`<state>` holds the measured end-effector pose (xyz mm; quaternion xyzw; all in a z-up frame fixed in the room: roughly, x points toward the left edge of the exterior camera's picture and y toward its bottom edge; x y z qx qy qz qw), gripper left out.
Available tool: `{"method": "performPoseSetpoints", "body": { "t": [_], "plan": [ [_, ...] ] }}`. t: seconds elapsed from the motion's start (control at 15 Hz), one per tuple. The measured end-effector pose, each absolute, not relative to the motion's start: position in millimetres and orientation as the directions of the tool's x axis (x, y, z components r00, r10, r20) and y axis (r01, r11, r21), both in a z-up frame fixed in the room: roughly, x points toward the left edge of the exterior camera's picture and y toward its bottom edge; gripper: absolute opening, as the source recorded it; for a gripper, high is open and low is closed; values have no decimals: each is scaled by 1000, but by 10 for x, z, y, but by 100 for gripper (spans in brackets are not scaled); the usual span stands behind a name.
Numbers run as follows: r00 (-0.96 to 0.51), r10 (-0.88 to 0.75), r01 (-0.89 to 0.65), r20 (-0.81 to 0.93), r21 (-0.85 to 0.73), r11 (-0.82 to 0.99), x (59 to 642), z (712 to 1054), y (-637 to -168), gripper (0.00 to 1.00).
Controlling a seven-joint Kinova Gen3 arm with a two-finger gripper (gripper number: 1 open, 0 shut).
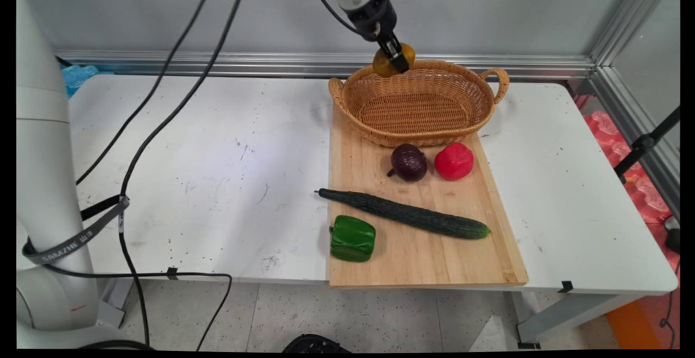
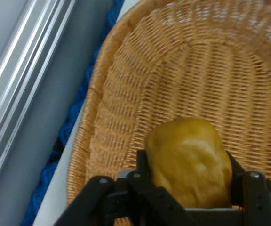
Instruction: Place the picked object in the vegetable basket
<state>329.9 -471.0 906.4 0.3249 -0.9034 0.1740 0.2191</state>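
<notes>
My gripper (image 1: 396, 59) is shut on a yellow pepper (image 1: 386, 64), held in the air just above the far rim of the wicker basket (image 1: 418, 130). In the hand view the yellow pepper (image 2: 189, 162) sits clamped between the two black fingers (image 2: 142, 165), with the basket's woven inside (image 2: 211, 70) spread out beneath it. The basket holds nothing else that I can see. It stands on the far end of a wooden cutting board (image 1: 412, 260).
On the board lie a purple onion (image 1: 408, 162), a red pepper (image 1: 454, 161), a long cucumber (image 1: 404, 214) and a green pepper (image 1: 353, 238). Black cables (image 1: 163, 108) hang over the table's left half. A metal rail (image 1: 217, 62) runs along the wall behind.
</notes>
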Motion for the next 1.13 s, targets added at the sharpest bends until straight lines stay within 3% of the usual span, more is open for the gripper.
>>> {"method": "performPoseSetpoints", "body": {
  "t": [0.53,0.87,0.93,1.13],
  "plan": [
    [-712,-543,-655,446,-141,743,3321,8280,-5222,0],
    [-731,-537,-629,422,-112,769,3321,7976,-5347,0],
    [-733,-533,-625,422,-109,773,3324,7953,-5355,100],
    [-740,-522,-613,425,-105,783,3329,7946,-5364,100]
  ]
}}
